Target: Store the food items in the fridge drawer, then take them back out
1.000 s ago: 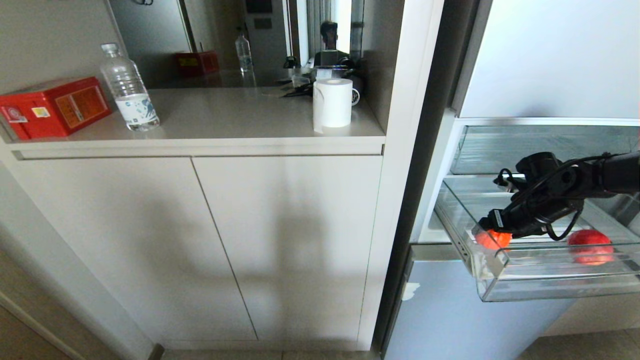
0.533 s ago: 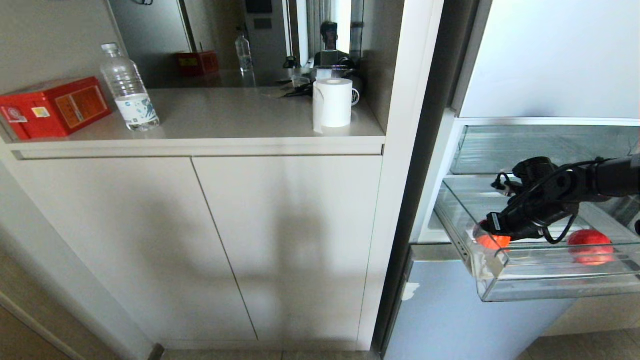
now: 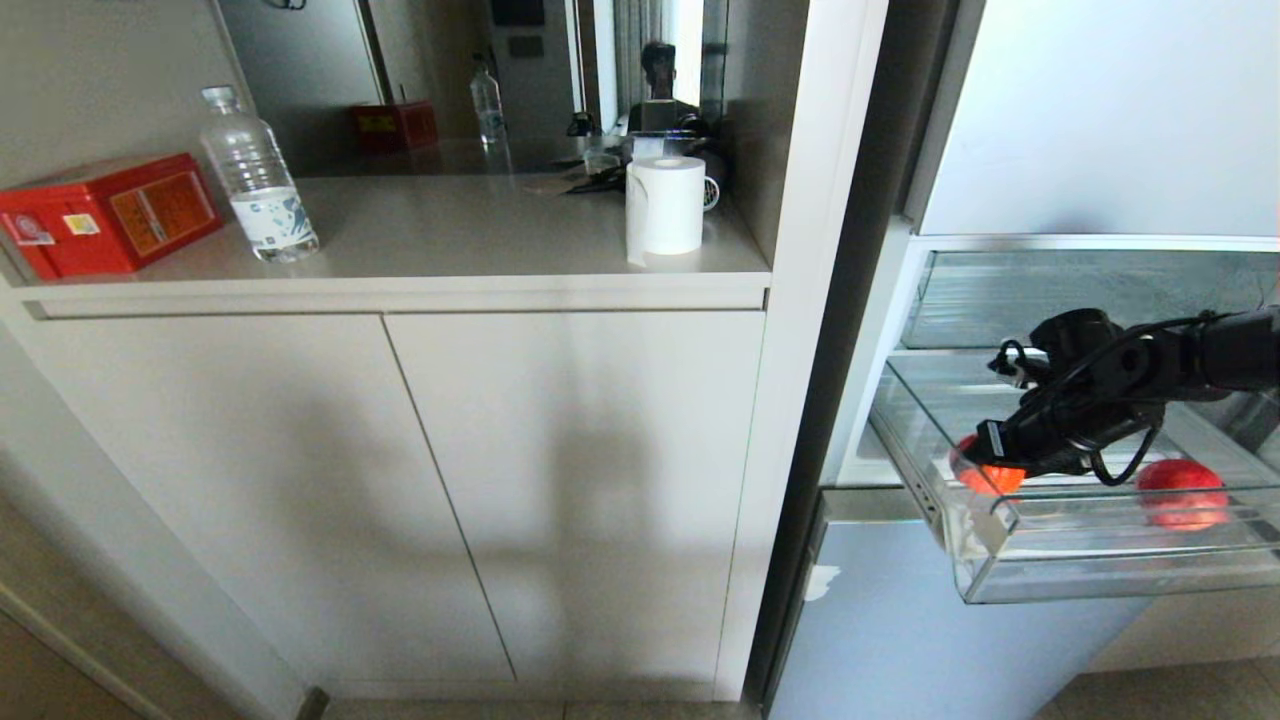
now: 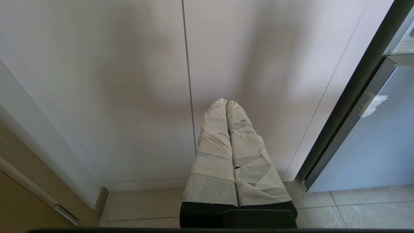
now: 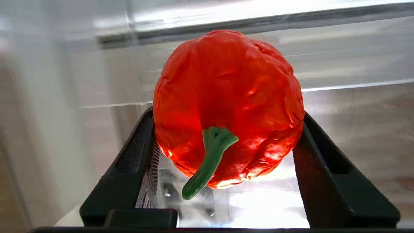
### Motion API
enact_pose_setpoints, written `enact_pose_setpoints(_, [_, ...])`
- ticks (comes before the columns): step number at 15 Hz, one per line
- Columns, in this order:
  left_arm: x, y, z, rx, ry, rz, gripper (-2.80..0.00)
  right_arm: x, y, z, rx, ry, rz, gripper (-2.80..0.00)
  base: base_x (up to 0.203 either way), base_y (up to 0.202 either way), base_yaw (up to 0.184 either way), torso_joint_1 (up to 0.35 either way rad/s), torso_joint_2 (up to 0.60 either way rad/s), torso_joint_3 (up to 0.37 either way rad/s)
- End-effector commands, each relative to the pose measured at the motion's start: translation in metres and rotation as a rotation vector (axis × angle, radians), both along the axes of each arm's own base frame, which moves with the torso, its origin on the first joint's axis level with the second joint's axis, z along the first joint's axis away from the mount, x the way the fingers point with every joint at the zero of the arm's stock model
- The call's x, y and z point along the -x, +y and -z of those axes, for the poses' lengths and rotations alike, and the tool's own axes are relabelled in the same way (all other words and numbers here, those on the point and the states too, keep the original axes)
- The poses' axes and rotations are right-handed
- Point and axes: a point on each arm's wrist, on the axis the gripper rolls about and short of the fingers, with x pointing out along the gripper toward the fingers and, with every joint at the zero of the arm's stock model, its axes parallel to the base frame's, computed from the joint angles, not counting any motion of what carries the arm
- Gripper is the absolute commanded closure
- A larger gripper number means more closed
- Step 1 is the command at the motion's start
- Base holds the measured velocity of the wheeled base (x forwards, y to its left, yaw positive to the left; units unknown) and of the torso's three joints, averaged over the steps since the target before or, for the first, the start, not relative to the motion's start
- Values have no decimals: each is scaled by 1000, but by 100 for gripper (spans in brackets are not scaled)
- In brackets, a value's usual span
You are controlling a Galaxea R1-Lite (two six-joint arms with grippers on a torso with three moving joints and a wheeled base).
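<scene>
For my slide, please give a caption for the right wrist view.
Right tool closing around an orange-red pepper inside the clear fridge drawer.

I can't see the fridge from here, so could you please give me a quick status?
Right gripper in fridge drawer, jaws closed on orange-red pepper. Red piece beside it. Left gripper parked, shut. Nothing blocking.

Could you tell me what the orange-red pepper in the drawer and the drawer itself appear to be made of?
The orange-red pepper looks like a glossy moulded plastic or rubber replica: wrinkled, shiny skin and a uniform matte green stem. That is a guess from its look. The fridge drawer appears to be clear rigid plastic with a smooth, reflective finish; the second red piece shows through its wall.
</scene>
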Motion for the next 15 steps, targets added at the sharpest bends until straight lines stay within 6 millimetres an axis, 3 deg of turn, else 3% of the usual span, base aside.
enact_pose_setpoints(1, [0, 0, 0, -1, 2, 0, 0, 21, 3, -40, 4, -76, 9, 0, 0, 0, 0, 0, 0, 0])
enact_pose_setpoints(3, [0, 0, 0, 1, 1, 0, 0, 48, 6, -72, 9, -131, 11, 0, 0, 0, 0, 0, 0, 0])
enact_pose_setpoints(8, [0, 0, 0, 1, 2, 0, 0, 147, 21, -138, 33, -287, 8, 0, 0, 0, 0, 0, 0, 0])
enact_pose_setpoints(11, [0, 0, 0, -1, 2, 0, 0, 213, 29, -155, 51, -372, 11, 0, 0, 0, 0, 0, 0, 0])
enact_pose_setpoints(15, [0, 0, 0, -1, 1, 0, 0, 287, 40, -155, 71, -460, 15, 0, 0, 0, 0, 0, 0, 0])
